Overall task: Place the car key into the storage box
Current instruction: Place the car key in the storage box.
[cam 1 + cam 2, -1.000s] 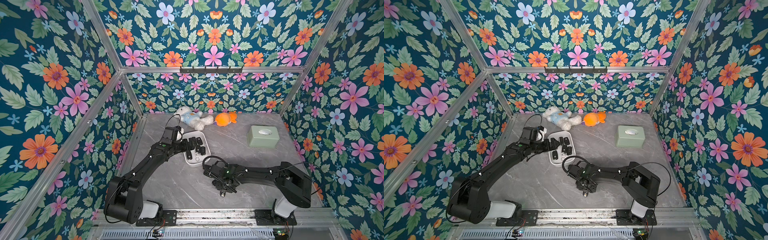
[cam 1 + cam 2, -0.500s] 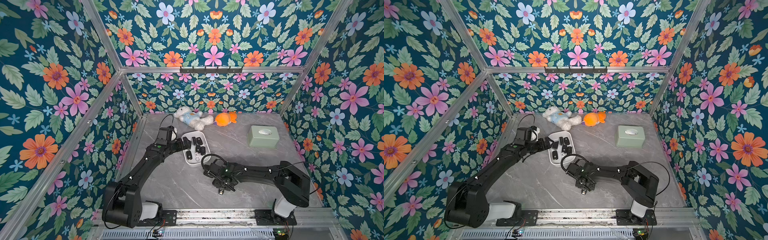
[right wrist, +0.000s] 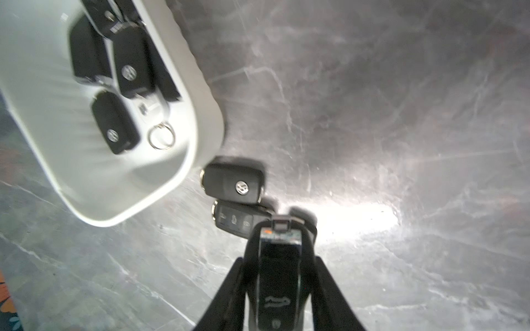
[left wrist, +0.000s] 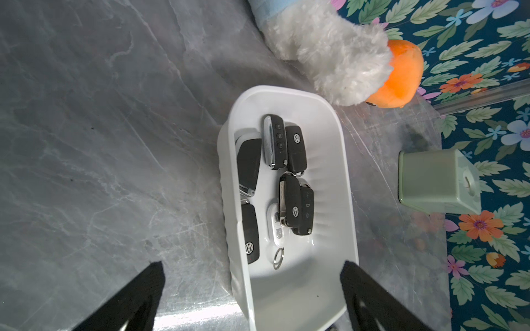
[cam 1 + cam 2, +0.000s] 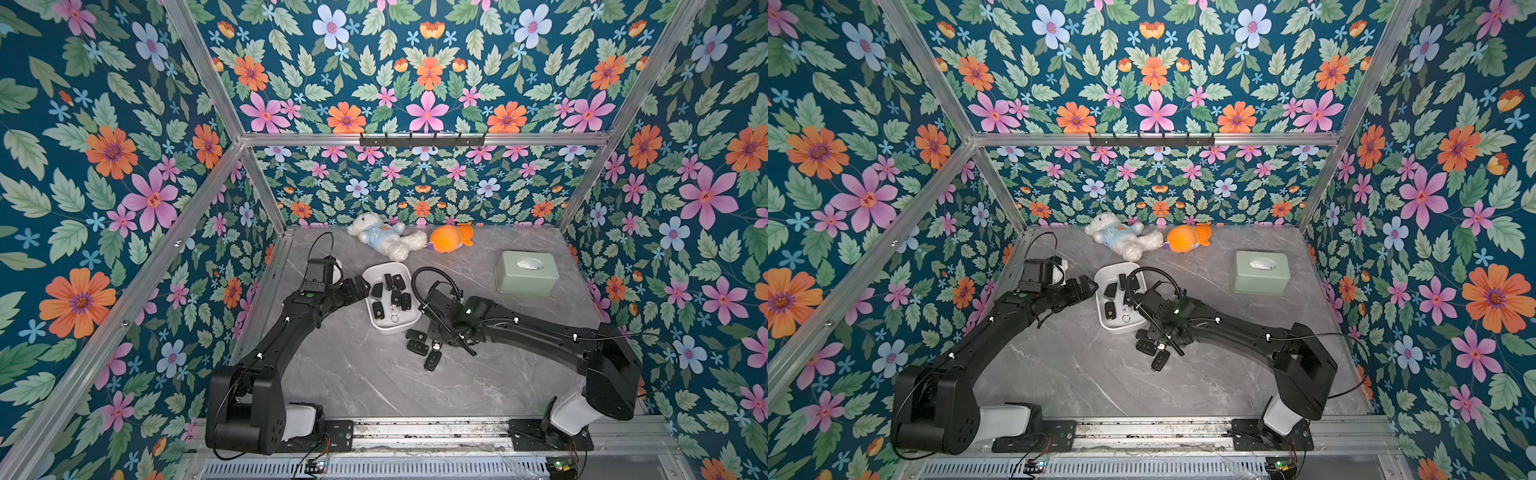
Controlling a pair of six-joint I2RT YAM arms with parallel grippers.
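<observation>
Since a second ago the left arm has been drawn back from over the white shallow round-cornered plastic tray (image 5: 390, 330) to just beside its left wall, and the right fingers (image 3: 229, 292) have been closed the last bit. The left fingers (image 4: 370, 295) are spread wide, nothing held. The right fingers are clamped on the narrow sides of a black plastic car key with a bright metal end (image 3: 279, 272). It is held low over the grey marbled worktop (image 5: 374, 386), outside the tray and just off its near corner; it is clear of the surface. The long axis runs in line with the fingers, button face up. The metal end leads, pointed at a black three-button fob (image 3: 229, 220), which it overlaps, and a black badged fob (image 3: 233, 184) beyond. Risks, as judged:
- The smooth shell could pivot or slip, only the edges being gripped.
- The protruding metal end could catch the tray wall on a low transfer, and the light tray could be shoved.
- Several keys are already in the tray, so a drop onto them could bounce out.
- The left arm is parked close enough to be clipped.
</observation>
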